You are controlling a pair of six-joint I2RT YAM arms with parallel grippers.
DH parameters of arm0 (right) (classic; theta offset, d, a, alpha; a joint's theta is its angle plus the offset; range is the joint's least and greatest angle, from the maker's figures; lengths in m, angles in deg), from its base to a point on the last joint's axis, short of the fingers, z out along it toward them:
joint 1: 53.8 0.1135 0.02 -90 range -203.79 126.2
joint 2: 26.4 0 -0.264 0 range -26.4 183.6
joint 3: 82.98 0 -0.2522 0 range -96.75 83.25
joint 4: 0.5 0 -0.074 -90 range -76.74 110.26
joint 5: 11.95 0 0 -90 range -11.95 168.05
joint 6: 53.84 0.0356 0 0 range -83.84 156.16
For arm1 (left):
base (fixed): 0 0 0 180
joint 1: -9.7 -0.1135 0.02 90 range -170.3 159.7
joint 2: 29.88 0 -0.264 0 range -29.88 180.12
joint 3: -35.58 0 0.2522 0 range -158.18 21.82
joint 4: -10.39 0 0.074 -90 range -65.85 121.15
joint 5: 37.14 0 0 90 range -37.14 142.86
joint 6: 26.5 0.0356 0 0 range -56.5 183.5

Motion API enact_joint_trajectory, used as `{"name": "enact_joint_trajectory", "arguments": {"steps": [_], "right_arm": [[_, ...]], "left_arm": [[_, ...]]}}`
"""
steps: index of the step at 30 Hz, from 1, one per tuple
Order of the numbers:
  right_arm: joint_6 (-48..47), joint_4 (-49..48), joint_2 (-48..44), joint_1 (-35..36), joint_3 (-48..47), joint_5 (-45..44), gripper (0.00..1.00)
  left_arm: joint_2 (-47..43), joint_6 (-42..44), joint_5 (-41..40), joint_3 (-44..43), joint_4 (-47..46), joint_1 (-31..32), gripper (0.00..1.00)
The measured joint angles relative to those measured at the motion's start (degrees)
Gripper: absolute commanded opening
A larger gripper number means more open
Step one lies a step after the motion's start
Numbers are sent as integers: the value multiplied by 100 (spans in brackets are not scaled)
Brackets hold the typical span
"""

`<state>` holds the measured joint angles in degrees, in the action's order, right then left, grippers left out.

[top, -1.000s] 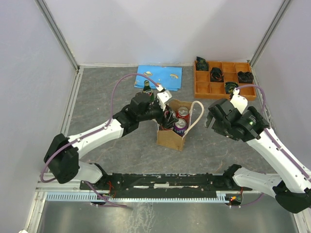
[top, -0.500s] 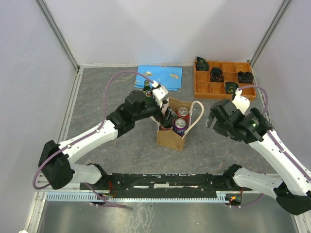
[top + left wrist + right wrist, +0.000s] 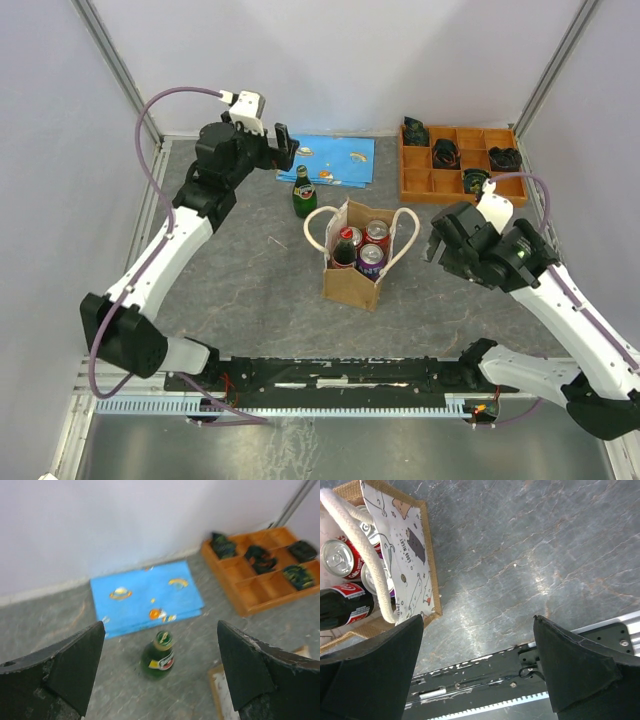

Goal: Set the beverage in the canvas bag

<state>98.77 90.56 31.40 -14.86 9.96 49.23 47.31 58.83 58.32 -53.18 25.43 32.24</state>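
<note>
The tan canvas bag point(image 3: 352, 281) stands upright mid-table with cream loop handles. It holds two red cans point(image 3: 377, 232), a purple can point(image 3: 370, 256) and a dark red-labelled bottle point(image 3: 344, 247). The bag point(image 3: 405, 550), a can point(image 3: 337, 557) and the bottle point(image 3: 345, 607) show in the right wrist view. A green bottle point(image 3: 304, 193) stands behind the bag and shows in the left wrist view point(image 3: 159, 655). My left gripper point(image 3: 280, 150) is open and empty, raised back-left above the green bottle point(image 3: 161, 630). My right gripper point(image 3: 440, 243) is open and empty to the right of the bag point(image 3: 477, 620).
A blue mat point(image 3: 328, 160) lies at the back, also in the left wrist view point(image 3: 147, 597). An orange compartment tray point(image 3: 455, 180) with dark items sits back right point(image 3: 265, 580). White walls close three sides. A black rail point(image 3: 340, 375) runs along the near edge.
My left gripper has come out of the bag, leaving the dark bottle inside, and swung up and back-left. The bag's left handle now hangs free. The right arm has barely moved.
</note>
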Motion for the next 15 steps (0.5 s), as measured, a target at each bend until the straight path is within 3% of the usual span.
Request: {"name": "enact_joint_trajectory", "arguments": {"steps": [3,10,15], "right_arm": [[-269,149,278,-9,-382,-190,99],[-1670,-107,1674,-415,-2612,-507,99],[-2935,-1134,3257,-643,-4166,-181,99]], "left_arm": [[304,-9,-155,33,269,-166,99],[216,-168,-310,72,660,-269,100],[-140,-459,-391,160,855,-564,100]]}}
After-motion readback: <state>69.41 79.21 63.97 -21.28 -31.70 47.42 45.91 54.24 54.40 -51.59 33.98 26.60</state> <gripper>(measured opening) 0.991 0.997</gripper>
